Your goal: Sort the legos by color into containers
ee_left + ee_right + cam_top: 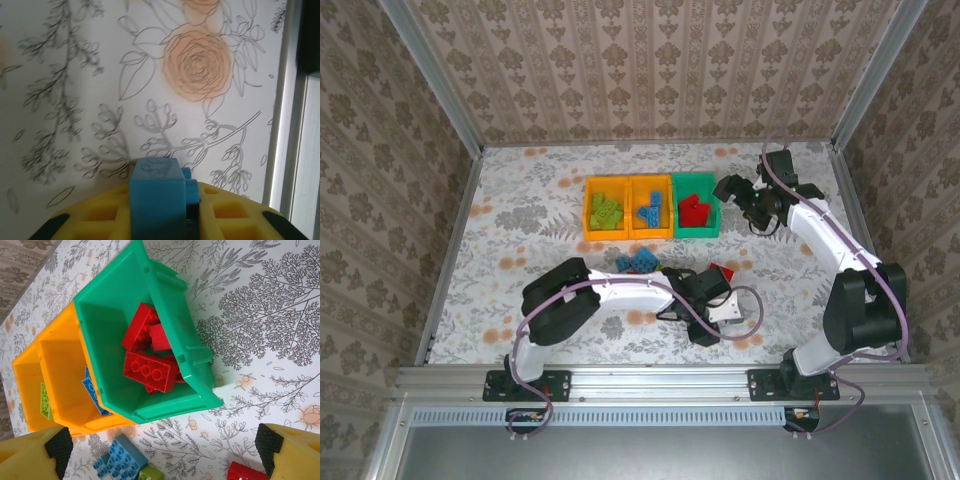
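Your left gripper (162,222) is squeezed on a blue lego (155,192) between its fingers, and a loose squeeze could drop it.

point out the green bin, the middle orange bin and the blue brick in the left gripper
green bin (107,315), right wrist view, bare inner wall
middle orange bin (62,375), right wrist view, bare inner wall
blue brick (155,200), left wrist view, its flat front face

The left arm (620,292) stretches low to the right from its base, wrist bent downward. The left gripper (162,202) is clamped on a blue lego (155,185). The right arm (840,250) reaches forward and leftward, and the right gripper (162,452) is spread wide.
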`<state>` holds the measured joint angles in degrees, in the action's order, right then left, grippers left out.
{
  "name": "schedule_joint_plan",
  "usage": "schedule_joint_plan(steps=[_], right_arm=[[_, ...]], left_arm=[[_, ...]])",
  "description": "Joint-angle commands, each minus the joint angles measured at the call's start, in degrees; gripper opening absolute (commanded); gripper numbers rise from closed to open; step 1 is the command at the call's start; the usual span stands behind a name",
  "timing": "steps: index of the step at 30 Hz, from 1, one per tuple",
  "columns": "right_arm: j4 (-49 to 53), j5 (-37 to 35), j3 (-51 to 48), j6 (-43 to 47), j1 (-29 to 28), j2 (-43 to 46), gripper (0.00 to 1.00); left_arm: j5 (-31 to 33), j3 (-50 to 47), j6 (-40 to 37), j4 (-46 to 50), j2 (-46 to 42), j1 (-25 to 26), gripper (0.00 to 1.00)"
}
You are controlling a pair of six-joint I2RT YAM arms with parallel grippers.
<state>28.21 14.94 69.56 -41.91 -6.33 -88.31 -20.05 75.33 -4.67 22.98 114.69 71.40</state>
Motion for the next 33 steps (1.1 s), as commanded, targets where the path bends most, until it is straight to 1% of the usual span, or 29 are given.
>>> schedule_joint_plan(steps=[1, 5, 10, 12, 13, 16, 19, 21, 25, 28, 33], right_arm=[[-1.2, -1.0, -1.4, 0.3, 0.3, 1.7, 0.97], [-1.8, -3.5, -3.7, -0.5, 0.1, 2.4, 0.99], [-0.5, -7.5, -7.1, 2.4, -1.5, 3.5, 0.99], [0.6, -8.5, -8.4, 3.2, -2.9, 3.8, 0.98], [1.1, -9.2, -9.1, 3.5, -3.7, 3.9, 0.98], [1.9, -11.2, -11.7, 3.5, -6.9, 4.5, 0.97], [2.3, -13.1, -13.8, 2.8, -10.0, 4.8, 0.95], [4.6, -14.1, -14.8, 2.0, -11.9, 4.8, 0.95], [7.1, -14.7, -15.7, 0.1, -14.5, 3.5, 0.95], [7.7, -15.3, -16.6, -1.1, -15.0, 2.1, 0.95], [8.2, -14.7, -15.2, -1.2, -15.2, -1.3, 0.94]], left_arm=[[0.6, -1.2, 0.3, 0.9, -4.5, -3.5, 0.21], [-0.1, -1.0, 0.2, -1.0, -9.5, -9.0, 0.17], [-2.6, 1.0, 4.9, -6.1, -13.0, -20.3, 0.17], [-0.7, 4.2, 6.6, -5.6, -12.3, -23.8, 0.17], [0.8, 6.7, 6.8, -4.3, -11.3, -25.2, 0.18], [2.2, 15.3, 7.3, 1.0, -6.5, -28.9, 0.18], [2.5, 22.1, 9.5, 4.1, -1.1, -32.0, 0.17], [2.0, 25.0, 11.5, 4.6, 1.7, -33.9, 0.17], [1.9, 27.2, 16.6, 3.2, 5.2, -37.2, 0.16], [0.5, 28.2, 18.9, 1.5, 7.0, -39.1, 0.16], [0.0, 30.6, 20.0, 1.0, 9.9, -40.7, 0.18]])
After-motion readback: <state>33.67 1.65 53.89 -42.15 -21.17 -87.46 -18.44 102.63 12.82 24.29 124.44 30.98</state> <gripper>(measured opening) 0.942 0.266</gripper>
